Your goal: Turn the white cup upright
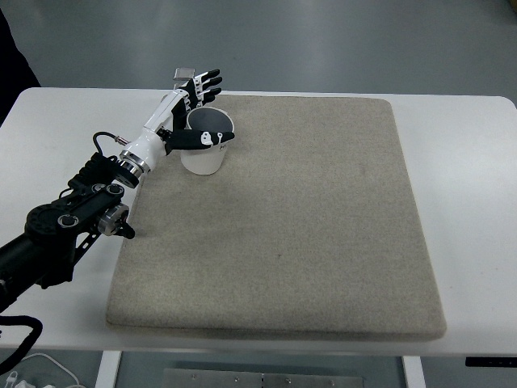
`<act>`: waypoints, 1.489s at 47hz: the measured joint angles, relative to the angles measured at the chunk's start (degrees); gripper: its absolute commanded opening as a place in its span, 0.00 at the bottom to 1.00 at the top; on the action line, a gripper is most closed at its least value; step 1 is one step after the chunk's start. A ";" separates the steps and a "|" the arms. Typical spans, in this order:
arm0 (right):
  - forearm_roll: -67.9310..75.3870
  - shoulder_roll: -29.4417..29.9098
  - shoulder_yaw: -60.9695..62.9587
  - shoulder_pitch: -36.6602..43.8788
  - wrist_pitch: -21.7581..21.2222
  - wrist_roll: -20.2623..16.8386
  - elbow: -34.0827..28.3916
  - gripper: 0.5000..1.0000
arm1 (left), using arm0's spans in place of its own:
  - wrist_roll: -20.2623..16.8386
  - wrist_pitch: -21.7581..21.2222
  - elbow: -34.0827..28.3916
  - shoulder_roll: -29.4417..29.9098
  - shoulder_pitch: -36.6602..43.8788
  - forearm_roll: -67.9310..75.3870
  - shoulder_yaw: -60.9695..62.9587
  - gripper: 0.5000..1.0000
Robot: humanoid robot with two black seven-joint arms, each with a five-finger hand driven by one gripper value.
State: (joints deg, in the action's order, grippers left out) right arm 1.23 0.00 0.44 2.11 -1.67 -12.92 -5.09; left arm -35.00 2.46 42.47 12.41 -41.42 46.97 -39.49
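The white cup (208,152) stands upright near the far left corner of the beige mat (307,226), its open mouth facing up. My left hand (196,109) is right at the cup, the arm coming in from the lower left. Its four fingers (207,83) stretch out straight past the far side of the cup. The black-tipped thumb (202,139) lies across the near part of the rim. The hand looks open, not closed around the cup wall. The right arm does not show.
The mat covers most of the white table (452,113). A small grey bracket stands at the table's far edge, behind the hand. Cables (24,364) hang below the table's front left edge. A dark shape (10,65) stands at the far left.
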 measured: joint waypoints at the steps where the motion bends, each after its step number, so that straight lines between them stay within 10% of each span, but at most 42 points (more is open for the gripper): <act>1: 0.00 0.00 0.00 0.01 0.00 0.00 0.00 0.86 | 0.00 0.00 0.27 0.14 -0.09 0.00 -0.09 0.99; 29: 0.00 0.00 0.00 -0.02 0.00 0.00 0.04 0.86 | 0.00 -0.15 3.35 4.34 -6.56 -6.10 -1.80 0.99; 56: 0.00 0.00 0.00 0.00 0.03 0.00 0.06 0.86 | 0.08 -1.34 -11.79 2.59 -17.82 -29.89 -1.53 0.99; 70: 0.00 0.00 0.00 -0.02 0.00 0.00 0.01 0.86 | 12.96 0.99 -17.71 3.41 -18.70 -45.75 -1.82 0.99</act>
State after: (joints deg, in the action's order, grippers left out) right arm 1.23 0.00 0.44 2.09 -1.66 -12.92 -5.08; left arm -22.04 3.45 24.76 15.82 -60.12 1.22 -41.31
